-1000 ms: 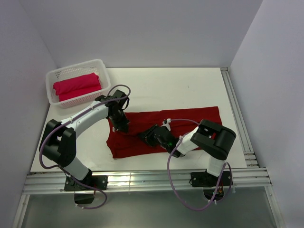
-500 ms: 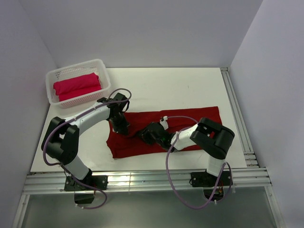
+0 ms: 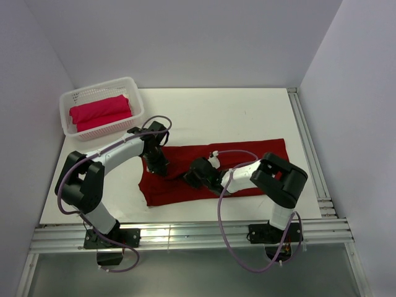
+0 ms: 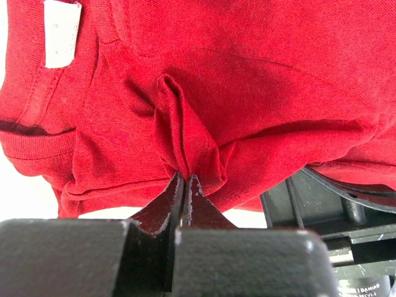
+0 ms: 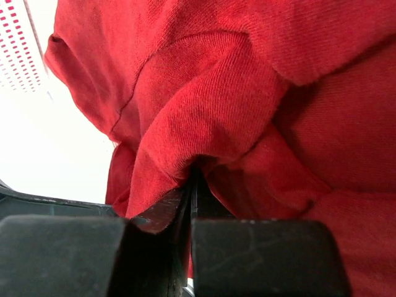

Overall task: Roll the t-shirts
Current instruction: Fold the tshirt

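My left gripper [image 4: 184, 180] and right gripper [image 5: 193, 180] are each clamped on a small fold toward the left end of the crimson t-shirt [image 3: 247, 162], which looks soft, light and limp, so I judge edge grips best.

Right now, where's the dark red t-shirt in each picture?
Top view: the dark red t-shirt is spread across the table's near middle.
Left wrist: it fills the upper part.
Right wrist: it fills most of the picture.
Shared landmark: the white table, at the left in both wrist views.
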`<state>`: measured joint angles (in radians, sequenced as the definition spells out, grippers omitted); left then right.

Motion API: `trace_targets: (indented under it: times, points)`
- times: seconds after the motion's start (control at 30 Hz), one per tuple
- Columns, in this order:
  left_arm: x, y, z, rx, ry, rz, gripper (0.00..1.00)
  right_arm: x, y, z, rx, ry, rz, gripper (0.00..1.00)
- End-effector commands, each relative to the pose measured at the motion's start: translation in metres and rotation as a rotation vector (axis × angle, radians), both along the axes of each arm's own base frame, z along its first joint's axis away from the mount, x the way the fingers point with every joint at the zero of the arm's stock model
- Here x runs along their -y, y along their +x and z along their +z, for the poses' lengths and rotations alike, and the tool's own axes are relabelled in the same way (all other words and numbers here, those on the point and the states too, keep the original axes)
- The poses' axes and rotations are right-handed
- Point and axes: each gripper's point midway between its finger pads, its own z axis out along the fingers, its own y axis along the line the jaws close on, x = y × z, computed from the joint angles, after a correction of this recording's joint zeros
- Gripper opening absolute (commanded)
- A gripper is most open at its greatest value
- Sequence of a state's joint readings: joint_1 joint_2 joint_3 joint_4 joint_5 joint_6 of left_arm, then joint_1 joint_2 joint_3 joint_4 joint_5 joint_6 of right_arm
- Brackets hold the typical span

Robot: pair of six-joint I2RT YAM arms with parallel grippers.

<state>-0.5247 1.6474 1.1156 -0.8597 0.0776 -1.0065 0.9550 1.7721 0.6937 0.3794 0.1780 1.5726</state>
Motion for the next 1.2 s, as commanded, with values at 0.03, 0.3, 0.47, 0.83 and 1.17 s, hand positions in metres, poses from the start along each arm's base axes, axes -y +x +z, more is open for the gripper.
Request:
trace_targets:
  times: [0.03,0.3,0.47,0.83,1.17]
  points:
    - [-0.002,0.01,0.007,0.035,0.014,-0.013,0.0,0.013,0.01,0.016,0.026,-0.046,-0.024,0.0]
    - [-0.005,0.022,0.019,0.075,0.041,-0.014,0.0,0.025,0.007,0.06,0.057,-0.009,-0.028,0.0]
    - [-0.007,0.02,0.021,0.081,0.045,-0.017,0.0,0.037,-0.004,0.061,0.025,-0.027,-0.016,0.0]
    - [-0.006,0.037,0.015,0.084,0.064,-0.006,0.0,0.018,-0.006,0.029,-0.044,-0.026,0.048,0.24]
    - [-0.012,0.066,0.008,0.105,0.133,-0.009,0.0,0.002,0.003,0.025,-0.073,-0.035,0.057,0.29]
